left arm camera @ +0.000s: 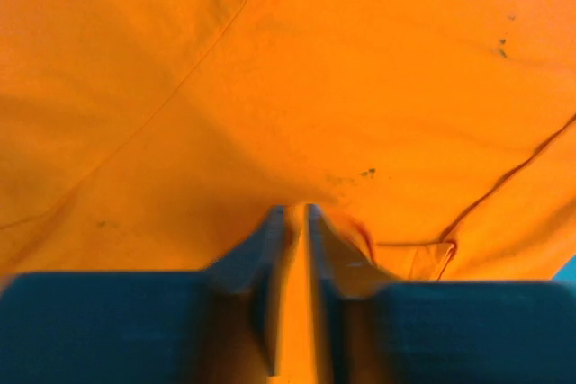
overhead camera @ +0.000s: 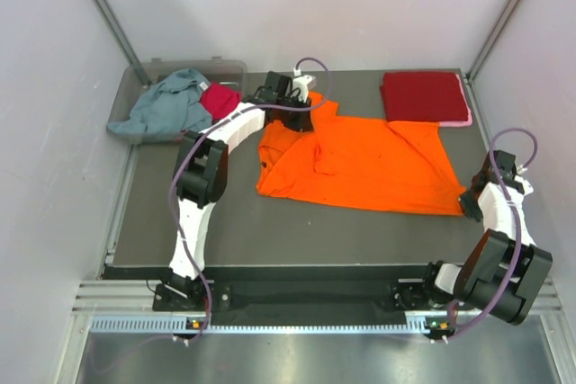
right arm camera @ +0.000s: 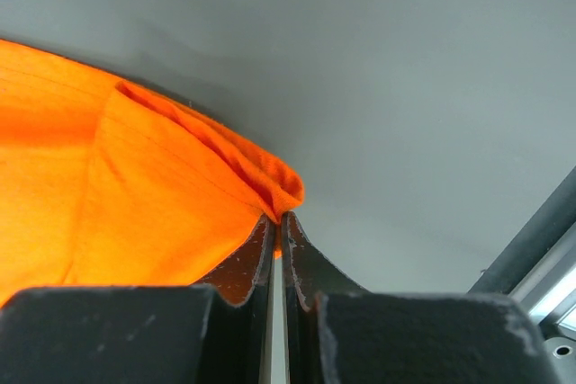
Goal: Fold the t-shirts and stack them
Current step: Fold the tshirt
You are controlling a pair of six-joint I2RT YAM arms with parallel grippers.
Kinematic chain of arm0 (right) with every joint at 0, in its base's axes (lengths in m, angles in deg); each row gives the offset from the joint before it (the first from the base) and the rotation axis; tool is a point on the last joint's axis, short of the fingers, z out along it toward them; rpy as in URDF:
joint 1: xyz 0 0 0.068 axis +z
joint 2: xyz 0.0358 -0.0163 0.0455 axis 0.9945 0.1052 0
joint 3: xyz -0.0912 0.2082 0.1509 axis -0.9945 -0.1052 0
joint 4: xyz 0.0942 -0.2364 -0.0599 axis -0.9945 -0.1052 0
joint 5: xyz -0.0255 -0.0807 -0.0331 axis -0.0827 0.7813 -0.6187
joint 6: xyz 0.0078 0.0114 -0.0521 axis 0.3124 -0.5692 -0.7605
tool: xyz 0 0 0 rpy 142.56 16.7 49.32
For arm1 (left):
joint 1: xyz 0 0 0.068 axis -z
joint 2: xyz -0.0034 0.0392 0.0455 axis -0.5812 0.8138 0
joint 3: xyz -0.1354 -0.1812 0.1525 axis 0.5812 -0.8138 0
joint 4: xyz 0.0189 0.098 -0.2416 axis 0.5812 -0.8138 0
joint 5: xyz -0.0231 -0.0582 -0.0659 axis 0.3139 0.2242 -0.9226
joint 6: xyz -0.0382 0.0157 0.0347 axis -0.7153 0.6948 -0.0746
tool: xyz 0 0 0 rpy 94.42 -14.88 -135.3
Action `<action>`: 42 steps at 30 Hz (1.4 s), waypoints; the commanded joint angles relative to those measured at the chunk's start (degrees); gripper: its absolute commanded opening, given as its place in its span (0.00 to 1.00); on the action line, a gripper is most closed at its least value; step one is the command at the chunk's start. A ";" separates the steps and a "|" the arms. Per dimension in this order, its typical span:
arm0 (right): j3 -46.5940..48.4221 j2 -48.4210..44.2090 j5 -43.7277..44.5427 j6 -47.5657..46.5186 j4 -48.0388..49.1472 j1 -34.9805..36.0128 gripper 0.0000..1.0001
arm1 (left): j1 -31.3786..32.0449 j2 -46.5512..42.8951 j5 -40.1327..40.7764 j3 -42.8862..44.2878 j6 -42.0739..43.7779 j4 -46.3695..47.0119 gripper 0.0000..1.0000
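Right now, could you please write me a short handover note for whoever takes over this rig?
Left gripper: slightly open and opening, over the orange t-shirt at its far-left corner.
Right gripper: shut on its near-right hem corner.
The shirt lies spread and unfolded on the table.
Done: dark red t-shirt folded on a pink one, far right.
Left: fold and stack the orange one, then the grey-blue t-shirt and magenta t-shirt, crumpled at the clear bin.

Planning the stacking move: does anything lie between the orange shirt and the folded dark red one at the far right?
Nothing visible does. The orange t-shirt lies spread on the table, its far edge right beside the dark red t-shirt. The left gripper's jaws are slightly open and opening, and the right gripper has jaws shut on orange cloth.
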 commanded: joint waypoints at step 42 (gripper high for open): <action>0.69 3.56 -1.28 -6.44 1.92 -10.39 0.00 | -1.24 -32.88 6.50 -39.37 -15.05 -9.83 0.46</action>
